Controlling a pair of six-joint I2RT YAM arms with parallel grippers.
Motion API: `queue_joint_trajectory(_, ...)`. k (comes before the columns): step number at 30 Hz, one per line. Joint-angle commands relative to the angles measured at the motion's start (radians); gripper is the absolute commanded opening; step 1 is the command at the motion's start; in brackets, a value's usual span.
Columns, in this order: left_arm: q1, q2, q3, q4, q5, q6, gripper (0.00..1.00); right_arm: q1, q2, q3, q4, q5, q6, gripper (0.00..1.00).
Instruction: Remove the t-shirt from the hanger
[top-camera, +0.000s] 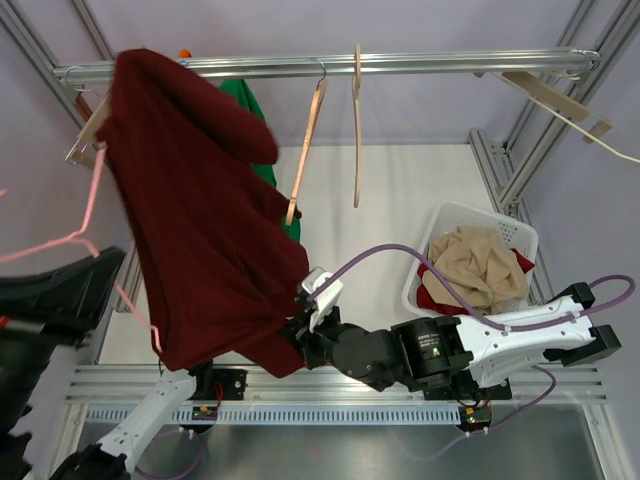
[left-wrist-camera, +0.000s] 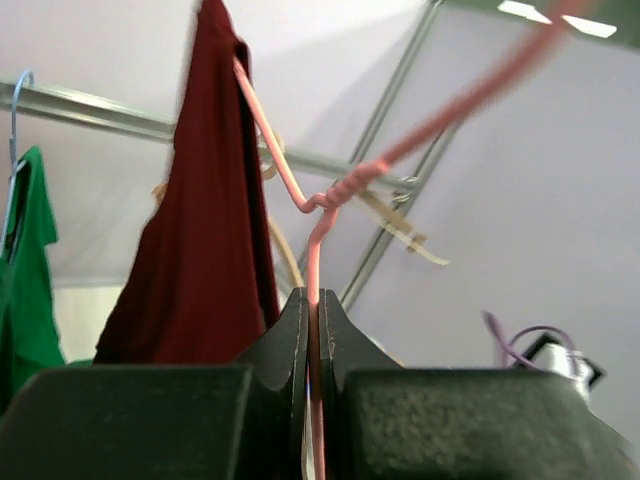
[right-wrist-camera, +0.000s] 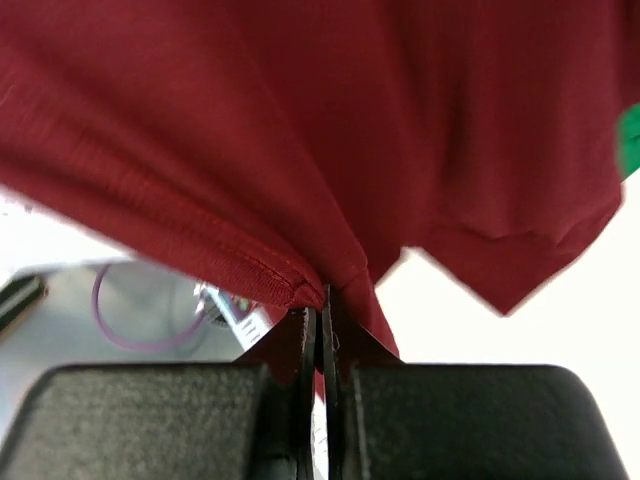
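T-shirt (top-camera: 200, 230): hung from upper left of the top view down to lower centre; looked soft, light and stretchy, and likely to snag.
Left fingers (left-wrist-camera: 285, 335): were clamped on the hanger (left-wrist-camera: 312, 260) wire.
Right fingers (right-wrist-camera: 290, 345): were pinched on the hem.
Hold: the hem seemed a sound place to grip.
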Motion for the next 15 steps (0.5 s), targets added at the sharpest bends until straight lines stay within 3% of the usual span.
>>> queue_joint_trajectory(1, 0.006, -0.024, 0.082, 0.161, 0.065, -0.067, 0.0, -0.041, 0.044, 0.065, -0.055, -0.075, -0.068, 0.0)
queue_joint_trajectory(3, 0.009, -0.055, 0.066, 0.279, 0.036, -0.098, 0.0, -0.043, 0.113, 0.114, -0.103, -0.078, -0.067, 0.0)
queue_joint_trajectory(6, 0.046, -0.122, -0.063, 0.482, -0.036, -0.106, 0.0, 0.011, 0.194, 0.16, -0.031, -0.191, -0.076, 0.0)
queue_joint_trajectory(9, 0.058, -0.038, -0.011, 0.503, -0.055, -0.074, 0.0, 0.095, 0.277, 0.208, -0.028, -0.173, -0.058, 0.0)
queue_joint_trajectory(15, 0.06, 0.138, 0.119, 0.581, -0.116, 0.021, 0.0, 0.121, 0.302, 0.126, -0.057, -0.172, 0.122, 0.0)
